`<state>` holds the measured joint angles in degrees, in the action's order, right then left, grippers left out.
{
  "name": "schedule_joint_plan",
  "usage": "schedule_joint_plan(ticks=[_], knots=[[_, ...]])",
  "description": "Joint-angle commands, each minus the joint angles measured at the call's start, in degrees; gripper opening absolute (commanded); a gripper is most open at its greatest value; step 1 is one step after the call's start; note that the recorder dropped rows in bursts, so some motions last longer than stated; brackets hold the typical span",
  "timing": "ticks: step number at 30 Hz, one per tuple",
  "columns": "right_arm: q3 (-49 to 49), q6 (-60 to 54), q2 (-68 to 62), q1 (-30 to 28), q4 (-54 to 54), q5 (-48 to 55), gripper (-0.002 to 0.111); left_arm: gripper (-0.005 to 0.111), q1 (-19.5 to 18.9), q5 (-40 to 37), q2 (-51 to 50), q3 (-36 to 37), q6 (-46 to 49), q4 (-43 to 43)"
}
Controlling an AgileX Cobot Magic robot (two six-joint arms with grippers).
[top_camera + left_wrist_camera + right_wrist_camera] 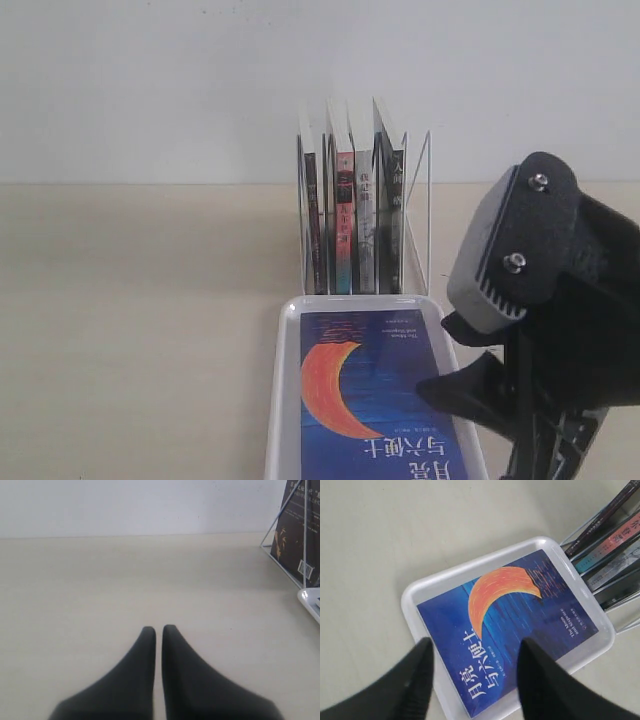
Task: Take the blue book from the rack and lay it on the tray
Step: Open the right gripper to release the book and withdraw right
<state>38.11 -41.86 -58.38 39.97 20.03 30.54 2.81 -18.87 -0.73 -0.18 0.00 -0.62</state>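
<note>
Blue book [505,625] lying flat in white tray [412,602], long axis along it | right hand [477,645] hovering released directly above, nearer | left hand [159,630] sitting clenched, empty, well aside.

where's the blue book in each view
Exterior view: blue book lies cover-up in the tray, bottom centre, before the rack.
Left wrist view: not in it; only a tray corner and the rack's edge show.
Right wrist view: the blue book sits mid-picture, flat in the tray.
Shared landmark: the rack.
</note>
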Motion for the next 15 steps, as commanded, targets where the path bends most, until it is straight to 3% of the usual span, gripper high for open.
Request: schedule_joint_plan(ticks=[1,15], knots=[[0.3,1.2,0.4,0.0,0.5,-4.7,0.000,0.004,-0.2,0.8,0.3,0.2,0.4,0.0],[0.3,1.8,0.5,0.0,0.5,-11.8,0.001,0.004,-0.2,0.8,0.3,0.2,0.4,0.0]])
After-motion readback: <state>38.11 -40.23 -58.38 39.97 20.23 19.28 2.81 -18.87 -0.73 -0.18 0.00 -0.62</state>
